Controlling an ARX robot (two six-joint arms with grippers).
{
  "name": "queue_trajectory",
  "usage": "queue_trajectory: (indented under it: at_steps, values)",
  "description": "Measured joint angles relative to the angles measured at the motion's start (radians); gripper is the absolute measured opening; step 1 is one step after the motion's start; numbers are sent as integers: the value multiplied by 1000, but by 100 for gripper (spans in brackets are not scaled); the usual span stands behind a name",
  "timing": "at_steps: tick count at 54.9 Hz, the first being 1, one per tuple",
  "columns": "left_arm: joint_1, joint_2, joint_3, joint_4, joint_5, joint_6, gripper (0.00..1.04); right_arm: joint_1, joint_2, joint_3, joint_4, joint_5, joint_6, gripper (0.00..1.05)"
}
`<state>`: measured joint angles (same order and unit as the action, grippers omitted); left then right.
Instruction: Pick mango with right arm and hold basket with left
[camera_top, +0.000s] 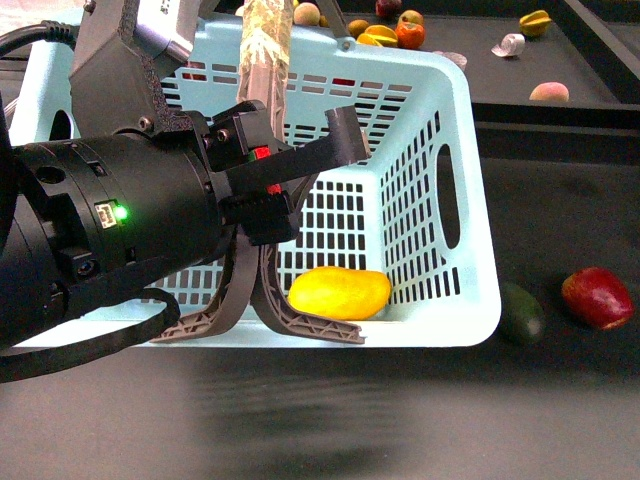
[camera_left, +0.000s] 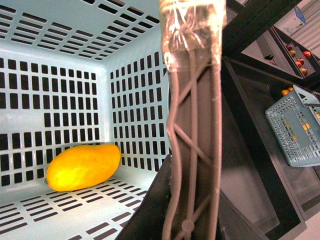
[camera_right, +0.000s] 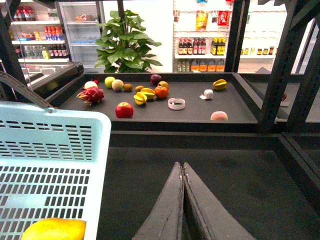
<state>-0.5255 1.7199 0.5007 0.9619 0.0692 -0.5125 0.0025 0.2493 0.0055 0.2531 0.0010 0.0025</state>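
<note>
The light blue basket (camera_top: 470, 200) fills the middle of the front view. The yellow-orange mango (camera_top: 340, 292) lies on its floor near the front wall. My left gripper (camera_top: 290, 170), on the bulky black arm with a green light, is shut on the basket's brown handles (camera_top: 265, 60), held upright together. The left wrist view shows the handles (camera_left: 192, 125) between the dark fingers (camera_left: 150, 215), with the mango (camera_left: 82, 166) below inside the basket (camera_left: 50, 75). My right gripper (camera_right: 182, 167) is shut and empty over the dark table, beside the basket (camera_right: 50, 130), where the mango's top (camera_right: 55, 230) shows.
A dark green fruit (camera_top: 520, 312) and a red fruit (camera_top: 598, 297) lie on the table right of the basket. A raised black counter behind holds several fruits, including a peach (camera_top: 549, 92) and a red apple (camera_right: 124, 110). A grey-blue basket (camera_left: 295, 130) stands on a shelf.
</note>
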Motion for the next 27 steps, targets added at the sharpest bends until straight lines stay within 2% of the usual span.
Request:
queue_trajectory:
  at_steps: [15, 20, 27]
  values:
    - [0, 0, 0, 0, 0, 0, 6, 0, -80, 0, -80, -2, 0, 2]
    - [0, 0, 0, 0, 0, 0, 6, 0, -197, 0, -233, -3, -2, 2]
    - [0, 0, 0, 0, 0, -2, 6, 0, -243, 0, -251, -3, -2, 2]
